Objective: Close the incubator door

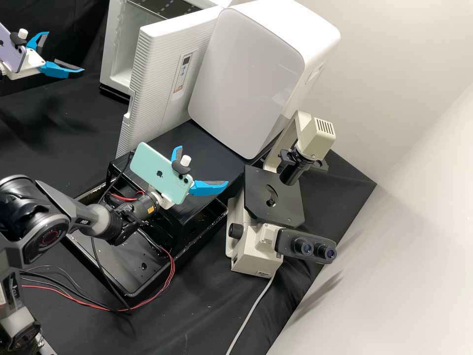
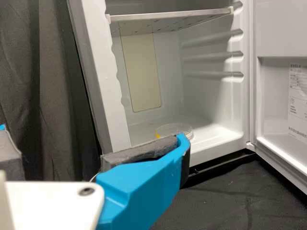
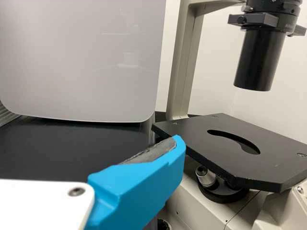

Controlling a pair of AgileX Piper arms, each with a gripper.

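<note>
Our left hand (image 1: 66, 52) hangs open before the incubator (image 1: 109, 54), its fingers (image 1: 58, 69) spread apart. The incubator door (image 1: 155, 86) stands wide open, beside the big white box (image 1: 246, 74) with the glossy front. Inside the incubator, we see a clear round dish (image 2: 175, 128). We have our right hand (image 1: 203, 164) open too, near the microscope (image 1: 253, 254) and its black stage (image 1: 261, 207).

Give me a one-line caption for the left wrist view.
Open, blue-fingered left gripper before a white incubator, its white door open, a clear round dish inside.
</note>
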